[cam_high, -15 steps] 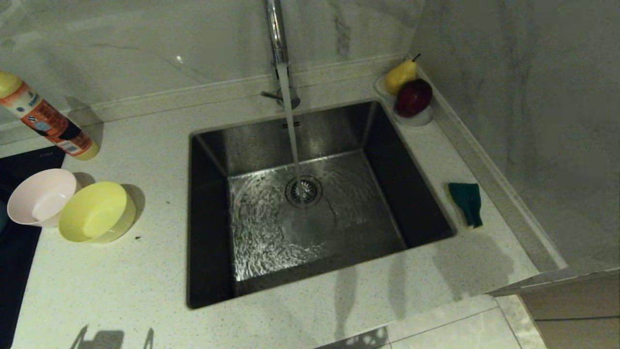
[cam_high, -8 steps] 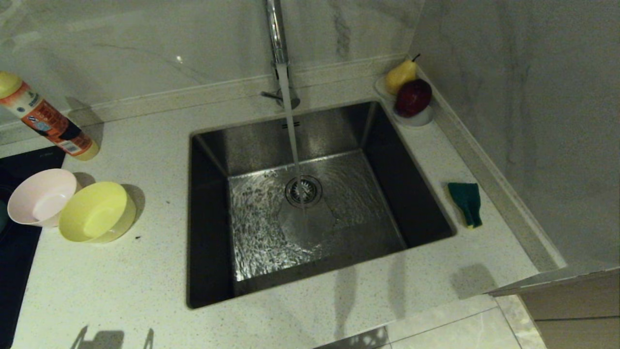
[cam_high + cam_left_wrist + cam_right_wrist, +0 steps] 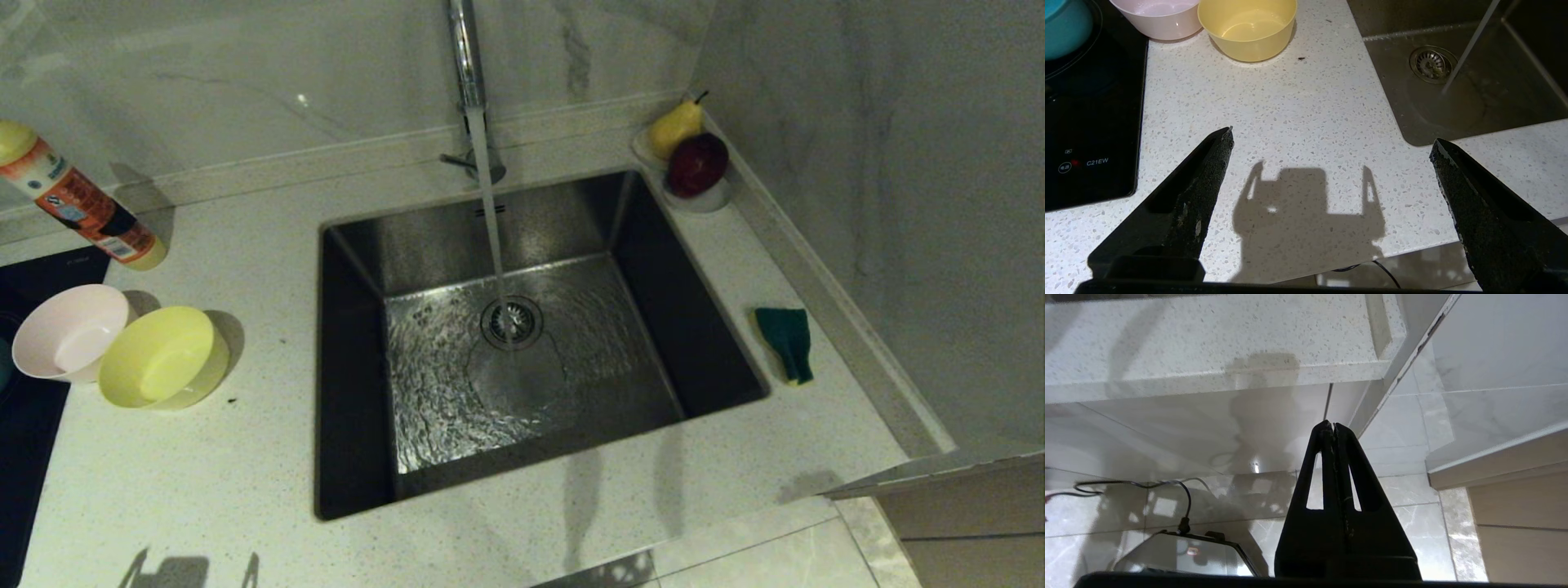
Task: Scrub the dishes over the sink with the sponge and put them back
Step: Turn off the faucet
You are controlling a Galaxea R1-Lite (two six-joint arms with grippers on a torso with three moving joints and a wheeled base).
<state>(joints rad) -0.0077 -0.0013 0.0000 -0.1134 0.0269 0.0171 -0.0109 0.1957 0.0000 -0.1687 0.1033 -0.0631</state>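
Observation:
A pale pink bowl point(image 3: 69, 331) and a yellow bowl point(image 3: 163, 357) stand side by side on the counter left of the sink point(image 3: 522, 343); a blue bowl point(image 3: 1063, 26) sits on the black cooktop. Water runs from the tap into the sink. The green and yellow sponge point(image 3: 788, 341) lies on the counter right of the sink. My left gripper point(image 3: 1331, 143) hangs open and empty over the counter's front edge, near side of the bowls. My right gripper point(image 3: 1333, 425) is shut and empty, below the counter's front edge, out of the head view.
A spray bottle point(image 3: 77, 200) leans at the back left. A small white dish point(image 3: 694, 196) with a pear and a red apple sits at the back right corner. The black cooktop point(image 3: 1090, 122) lies at the left. A wall point(image 3: 898, 204) bounds the right side.
The shadow on the counter's front right has shrunk and slid toward the front edge as my right arm drew back and down. Bowls and sponge have not moved.

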